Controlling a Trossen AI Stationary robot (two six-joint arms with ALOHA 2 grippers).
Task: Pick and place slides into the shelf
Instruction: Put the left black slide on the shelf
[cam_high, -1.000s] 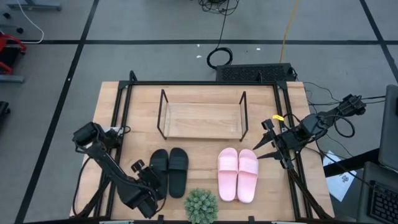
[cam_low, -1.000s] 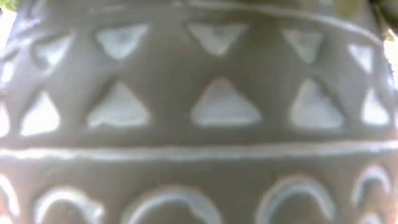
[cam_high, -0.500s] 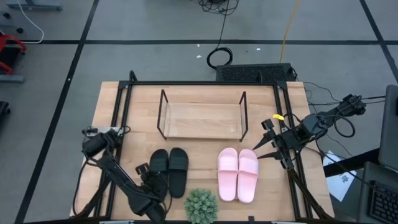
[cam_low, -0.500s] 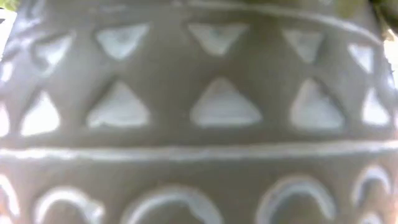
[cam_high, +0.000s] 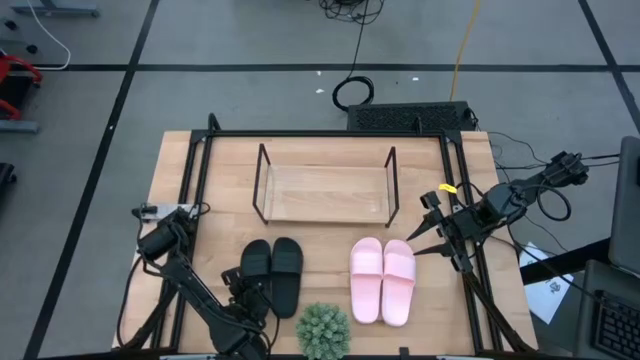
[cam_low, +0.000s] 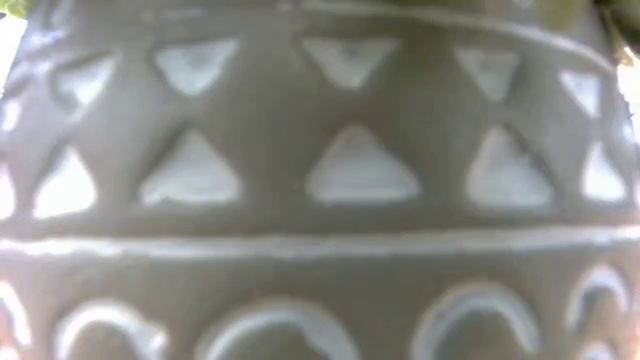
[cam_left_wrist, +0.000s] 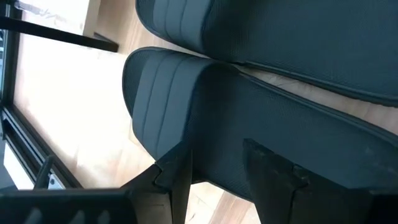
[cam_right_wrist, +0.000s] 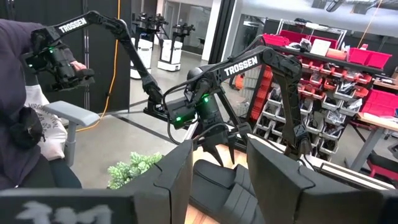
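Observation:
The black slides (cam_high: 272, 272) lie side by side at the table's near left, the pink slides (cam_high: 383, 279) near right, all flat on their soles. The shelf (cam_high: 325, 192) stands behind them, its wooden board bare. My left gripper (cam_high: 250, 288) is open and low over the heel part of the left black slide (cam_left_wrist: 261, 106). One finger (cam_left_wrist: 176, 174) stands at the slide's outer edge, the other (cam_left_wrist: 270, 168) over its footbed; I cannot tell whether they touch it. My right gripper (cam_high: 430, 226) waits open above the table's right rail.
A small green plant (cam_high: 323, 330) in a patterned grey pot (cam_low: 320, 180) stands at the near edge between the two pairs and fills the low view. Black rails (cam_high: 196, 190) frame the table. A person (cam_right_wrist: 25, 93) sits beyond the table in the right wrist view.
My left gripper has turned but hardly moved, staying over the left black slide's heel. The slides and my right arm have kept still.

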